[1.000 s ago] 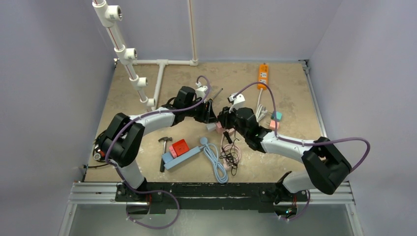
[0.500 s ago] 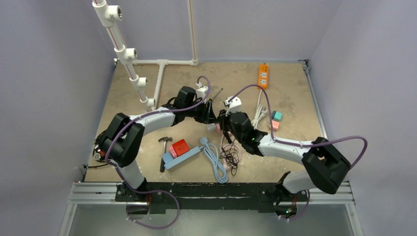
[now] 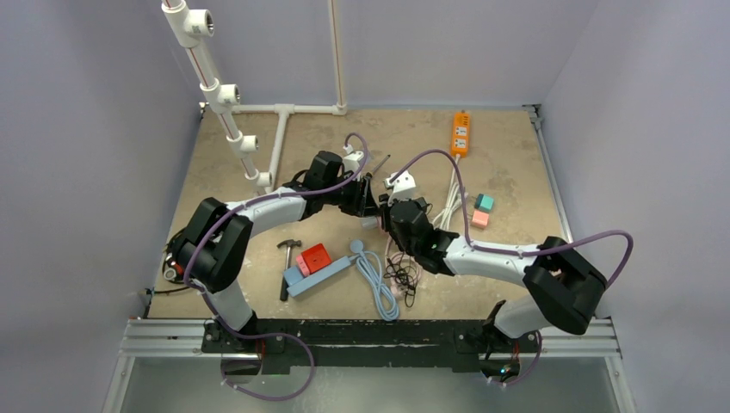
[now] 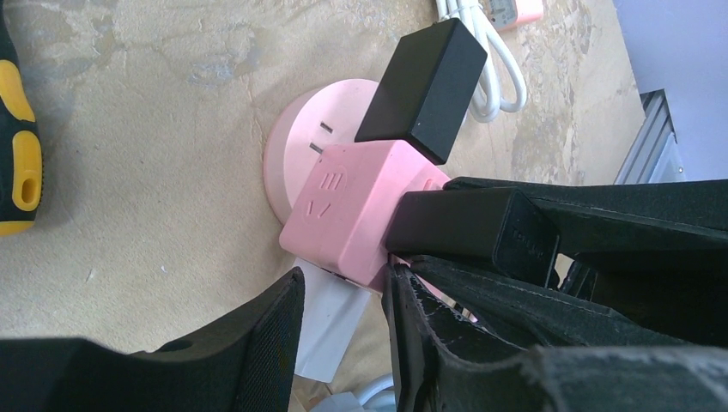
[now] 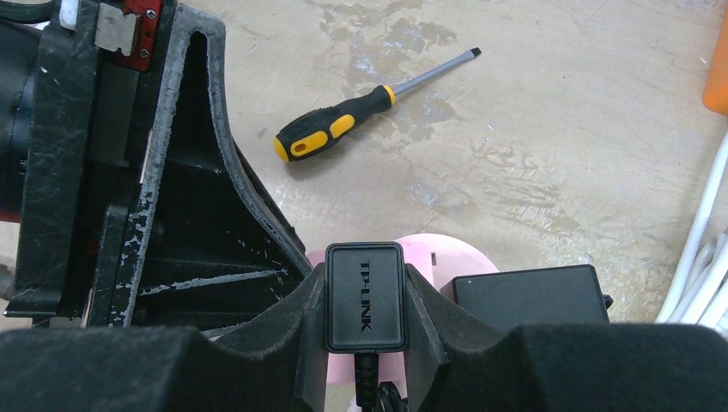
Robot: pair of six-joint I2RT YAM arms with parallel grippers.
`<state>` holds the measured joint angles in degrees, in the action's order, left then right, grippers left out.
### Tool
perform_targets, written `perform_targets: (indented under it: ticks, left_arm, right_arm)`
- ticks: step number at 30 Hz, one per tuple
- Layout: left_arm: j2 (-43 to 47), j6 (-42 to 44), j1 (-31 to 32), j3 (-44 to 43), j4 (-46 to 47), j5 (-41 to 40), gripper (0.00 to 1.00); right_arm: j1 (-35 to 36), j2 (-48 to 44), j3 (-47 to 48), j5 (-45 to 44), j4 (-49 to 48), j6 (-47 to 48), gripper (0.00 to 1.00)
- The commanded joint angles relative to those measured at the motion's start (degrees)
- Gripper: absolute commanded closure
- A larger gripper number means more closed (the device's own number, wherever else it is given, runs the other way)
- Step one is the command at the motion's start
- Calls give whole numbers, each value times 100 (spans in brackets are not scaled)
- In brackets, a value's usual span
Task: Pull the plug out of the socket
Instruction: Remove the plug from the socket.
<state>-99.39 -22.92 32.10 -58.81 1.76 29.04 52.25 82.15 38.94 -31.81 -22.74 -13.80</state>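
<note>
Item: matte black rectangular plug [image 5: 364, 296], butted against a glossy pink socket [image 4: 339, 215], a cube on a round base, near the tabletop's middle. We record the right gripper [image 5: 365, 311] pinching the plug. The left gripper [image 4: 343, 322] flanks a smooth white block [image 4: 330, 336]; whether it grips, we cannot tell.

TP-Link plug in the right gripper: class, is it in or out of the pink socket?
In: the plug sits flush against the pink socket, no prongs showing.
</note>
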Motion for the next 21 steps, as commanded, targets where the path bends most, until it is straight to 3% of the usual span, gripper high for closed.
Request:
perform_targets:
  ticks: [1,8,14,21]
  left_arm:
    - [-269,349,99,79,-484,-355,62]
    - [-351,345,103,88,-492,-355,63]
    - [-396,349,103,77,-497,-355,63]
    - [-396,358,104,71,-502,-381,64]
  right_arm:
    - [76,-145,114,669,-130,-224,100]
    - [-999,-550,-305,2181,-469,-583,100]
    - [-1074,-446,-237,2293,-399,-556,100]
    - [-776,-554,-239,1575,-407,-252,100]
